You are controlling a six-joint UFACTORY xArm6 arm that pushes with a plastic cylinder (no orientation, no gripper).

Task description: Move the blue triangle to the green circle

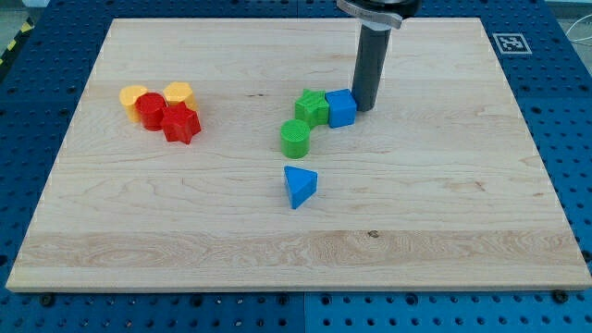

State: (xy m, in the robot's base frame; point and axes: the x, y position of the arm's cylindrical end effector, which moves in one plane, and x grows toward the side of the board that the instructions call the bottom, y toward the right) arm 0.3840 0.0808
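The blue triangle (300, 186) lies on the wooden board near the middle, below the green circle (295, 138), with a small gap between them. My tip (363, 108) stands at the right side of a blue cube (340, 107), touching or nearly touching it. A green star-shaped block (312, 107) sits against the cube's left side, just above the green circle. My tip is up and to the right of the blue triangle.
A cluster at the view's left holds two yellow blocks (134, 95) (178, 93), a red circle (152, 109) and a red star-shaped block (181, 123). The wooden board (444, 203) lies on a blue perforated table, with a marker tag (511, 43) at its top right corner.
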